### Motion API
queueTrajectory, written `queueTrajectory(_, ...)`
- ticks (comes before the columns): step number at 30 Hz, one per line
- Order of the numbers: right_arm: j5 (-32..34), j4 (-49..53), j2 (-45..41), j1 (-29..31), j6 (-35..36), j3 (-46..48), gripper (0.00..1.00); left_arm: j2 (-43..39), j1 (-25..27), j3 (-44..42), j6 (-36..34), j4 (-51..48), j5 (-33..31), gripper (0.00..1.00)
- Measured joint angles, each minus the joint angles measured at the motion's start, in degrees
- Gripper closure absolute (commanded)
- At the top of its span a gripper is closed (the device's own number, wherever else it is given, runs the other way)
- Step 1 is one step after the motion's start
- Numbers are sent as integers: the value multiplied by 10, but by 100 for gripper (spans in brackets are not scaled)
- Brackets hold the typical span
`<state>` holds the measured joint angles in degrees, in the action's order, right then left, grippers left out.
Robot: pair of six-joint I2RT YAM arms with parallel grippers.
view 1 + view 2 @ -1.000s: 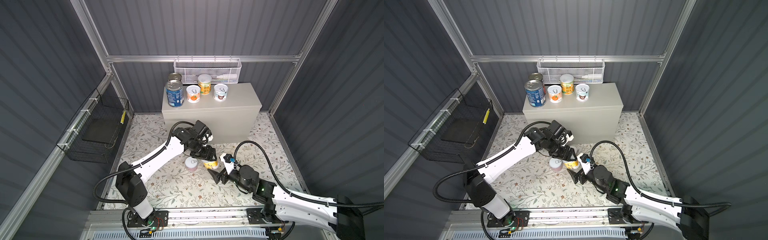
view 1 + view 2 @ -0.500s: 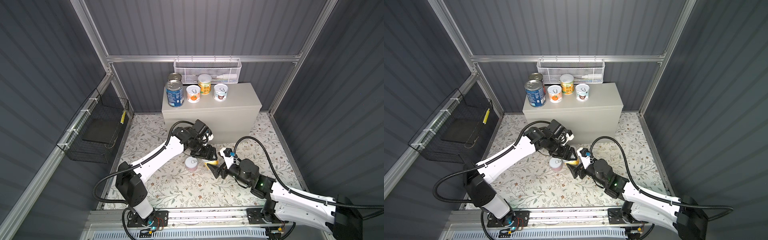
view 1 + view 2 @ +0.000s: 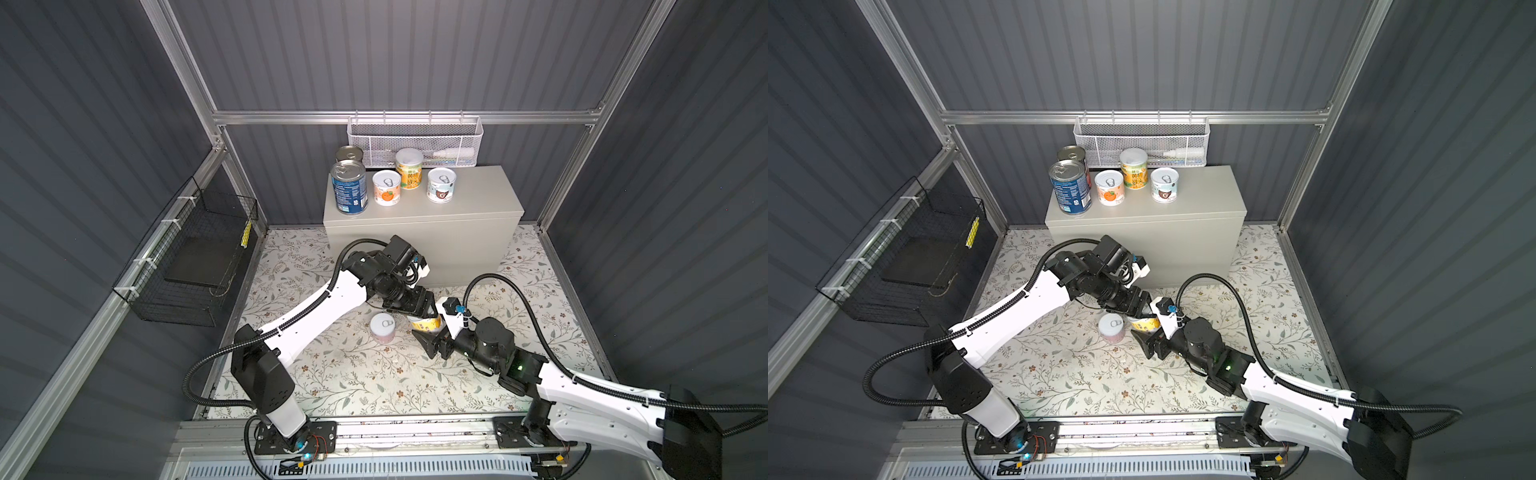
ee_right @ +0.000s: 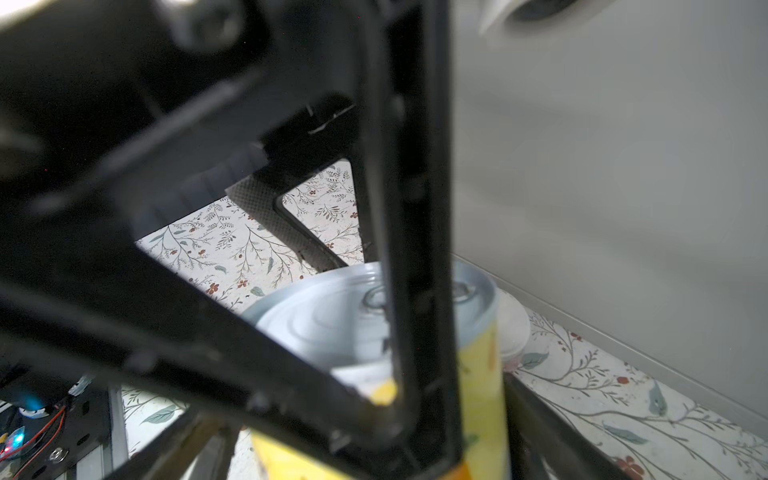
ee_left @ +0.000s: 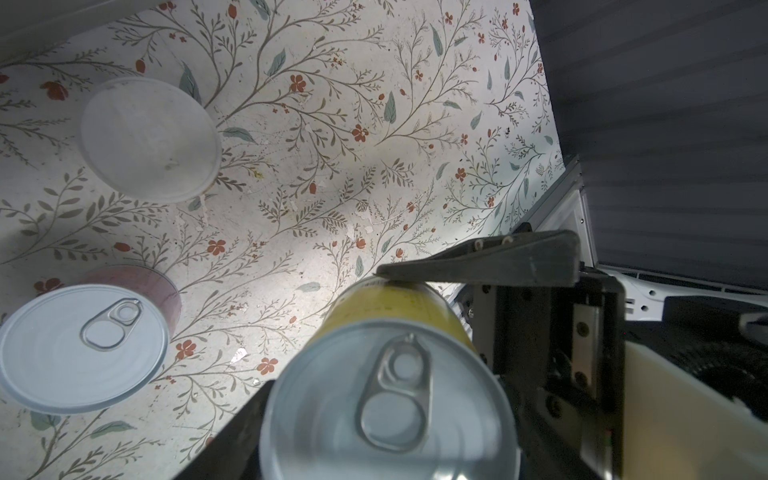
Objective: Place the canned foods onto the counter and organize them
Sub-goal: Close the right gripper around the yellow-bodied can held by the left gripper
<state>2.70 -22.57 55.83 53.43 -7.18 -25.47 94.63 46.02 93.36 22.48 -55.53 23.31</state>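
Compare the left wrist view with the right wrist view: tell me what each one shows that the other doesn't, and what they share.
Only the left wrist view shows a pink-labelled can standing with its pull-tab lid up, and the dark ribbed wall. Only the right wrist view shows a blue-lit board with red wires. Both show the yellow can with its pull-tab lid, the grey front of the counter, and the floral mat.

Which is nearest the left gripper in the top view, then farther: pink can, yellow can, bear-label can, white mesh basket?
1. yellow can, held in the left gripper.
2. pink can, on the floor beside it.
3. bear-label can, up on the counter.
4. white mesh basket, on the back wall.
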Motion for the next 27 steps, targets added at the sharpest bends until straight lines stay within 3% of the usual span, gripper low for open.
queueTrajectory(18,15,-28,18,0,13,-1,8,0,0,0,0,0,6,47)
queueTrajectory(27,17,-52,31,0,16,-1,23,0,0,0,0,1,9,47)
